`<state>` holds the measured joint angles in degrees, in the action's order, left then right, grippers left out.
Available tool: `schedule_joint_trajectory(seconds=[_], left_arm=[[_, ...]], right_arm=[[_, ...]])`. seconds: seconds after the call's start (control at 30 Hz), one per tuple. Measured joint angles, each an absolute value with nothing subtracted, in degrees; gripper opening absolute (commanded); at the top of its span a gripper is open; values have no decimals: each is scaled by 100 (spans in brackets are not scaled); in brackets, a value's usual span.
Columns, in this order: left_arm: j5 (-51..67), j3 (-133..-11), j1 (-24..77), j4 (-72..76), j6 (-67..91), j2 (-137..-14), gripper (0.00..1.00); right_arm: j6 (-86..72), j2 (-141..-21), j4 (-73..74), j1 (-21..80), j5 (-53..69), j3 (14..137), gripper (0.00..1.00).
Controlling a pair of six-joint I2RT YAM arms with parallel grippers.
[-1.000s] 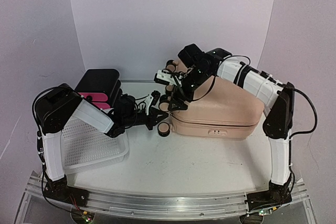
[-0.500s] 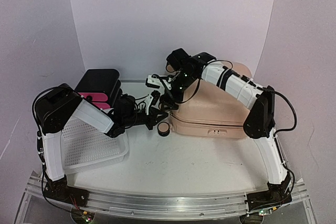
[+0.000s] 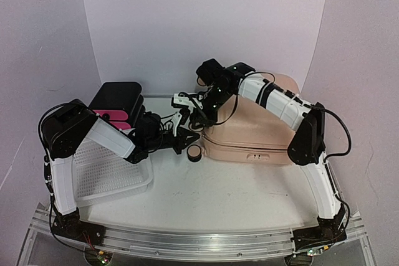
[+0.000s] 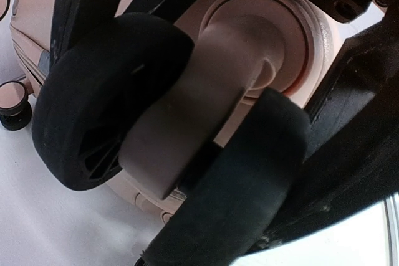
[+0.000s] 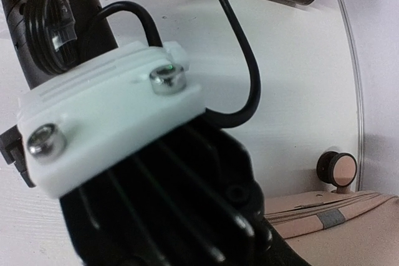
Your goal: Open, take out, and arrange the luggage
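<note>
The luggage is laid flat and shut on the desk, right of middle, wheels turned leftward. One wheel is clamped in the right pincer. How far the right pincer, held just above the left one, is opened cannot be told

You see the luggage on the table, right of centre. The basket lies left, the drawer box behind it
</note>
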<state>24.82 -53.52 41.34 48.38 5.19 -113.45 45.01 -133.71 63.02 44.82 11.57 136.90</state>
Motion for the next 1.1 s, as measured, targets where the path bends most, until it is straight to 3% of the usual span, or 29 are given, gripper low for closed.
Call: schedule_joint_trajectory(seconds=[0.23, 0.47, 0.7, 1.1], left_arm=[[2471, -5349, 4134, 4838, 451, -11345, 0], [2495, -5328, 4187, 4864, 432, -11343, 0], [2370, -5323, 4278, 4866, 429, -11336, 0], [1721, -5603, 4504, 4801, 438, -11456, 0]], right_arm=[[4517, -13360, 6311, 4480, 1286, 13677, 20], [4591, -13045, 6425, 4471, 1549, 13253, 0], [4827, -12473, 6904, 4484, 1953, 12492, 0], [5647, -10704, 6827, 4582, 2390, 10123, 0]])
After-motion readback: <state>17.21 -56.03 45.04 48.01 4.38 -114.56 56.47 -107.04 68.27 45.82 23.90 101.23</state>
